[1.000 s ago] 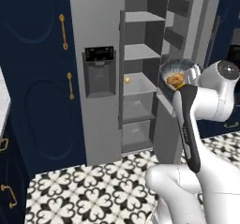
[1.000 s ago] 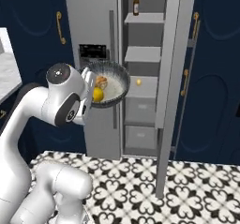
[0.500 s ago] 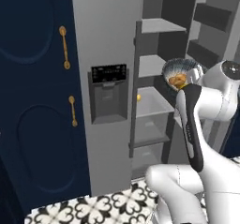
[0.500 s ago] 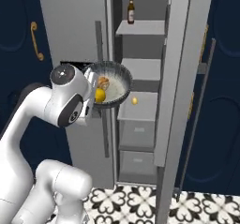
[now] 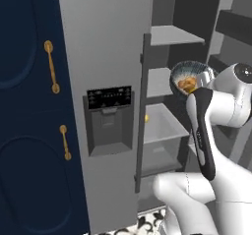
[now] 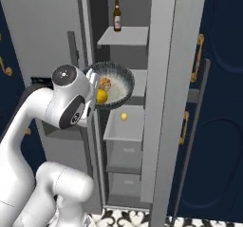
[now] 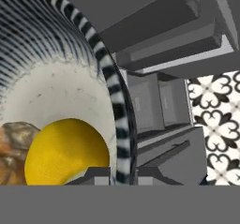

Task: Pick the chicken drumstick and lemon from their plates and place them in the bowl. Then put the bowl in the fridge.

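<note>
We are holding the bowl [image 6: 111,84] up in front of the open fridge [image 5: 110,57], with our end effector [image 7: 124,177] clenched on the bowl's rim; the hand view shows the striped rim running down between the fingertips. The lemon [image 6: 101,96] and the chicken drumstick [image 6: 105,84] are already lying inside the bowl, touching each other, so we judge the loading step done and the placing step in hand. We are carrying the bowl tipped toward the arm, probably because a grip on one side of the rim lets it hang that way, and the two foods are settling into the lower side near the grip. The bowl is hovering level with the fridge's middle shelf [image 6: 136,89], just outside the opening between the dispenser door [image 5: 109,116] and the other open door [image 6: 163,79]. A bottle [image 6: 117,16] is standing on the fridge's upper shelf, and a small yellow item [image 6: 124,117] is lying in the tray below the bowl.
</note>
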You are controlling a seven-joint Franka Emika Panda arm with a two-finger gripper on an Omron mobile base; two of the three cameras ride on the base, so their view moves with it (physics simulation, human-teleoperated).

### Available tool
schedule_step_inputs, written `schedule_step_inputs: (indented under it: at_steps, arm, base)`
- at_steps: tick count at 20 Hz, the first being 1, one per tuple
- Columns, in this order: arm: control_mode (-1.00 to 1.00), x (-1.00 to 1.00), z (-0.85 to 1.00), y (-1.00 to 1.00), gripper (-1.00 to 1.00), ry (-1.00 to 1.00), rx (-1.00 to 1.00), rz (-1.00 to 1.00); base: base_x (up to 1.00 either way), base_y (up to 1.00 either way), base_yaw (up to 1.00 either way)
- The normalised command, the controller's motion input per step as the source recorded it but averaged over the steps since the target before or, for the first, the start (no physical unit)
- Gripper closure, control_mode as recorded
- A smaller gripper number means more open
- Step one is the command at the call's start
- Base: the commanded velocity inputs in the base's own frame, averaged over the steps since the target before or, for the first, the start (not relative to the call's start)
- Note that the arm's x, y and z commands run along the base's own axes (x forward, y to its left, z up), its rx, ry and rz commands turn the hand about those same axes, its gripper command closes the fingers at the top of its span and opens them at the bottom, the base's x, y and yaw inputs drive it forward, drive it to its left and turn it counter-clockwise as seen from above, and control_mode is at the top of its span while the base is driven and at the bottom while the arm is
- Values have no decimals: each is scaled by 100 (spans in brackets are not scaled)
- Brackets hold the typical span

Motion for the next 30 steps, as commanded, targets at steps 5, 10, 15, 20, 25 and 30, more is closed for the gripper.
schedule_step_inputs:
  at_steps: [5, 10, 15, 20, 25, 30]
  arm:
    - [100, 0, 0, 0, 100, 0, 0, 0]
    - [100, 0, 0, 0, 100, 0, 0, 0]
    - [-100, 47, -11, -14, 100, 4, 0, 0]
    - [-100, 83, -45, 2, 100, 5, -7, 2]
    - [-100, 75, -42, -7, 100, 9, -4, 11]
    - [-100, 68, -37, -12, 100, 19, -2, 11]
  base:
    - [80, -17, 0]
    - [46, -37, 0]
    - [9, -9, 0]
    - [0, 0, 0]
    - [0, 0, 0]
    - [0, 0, 0]
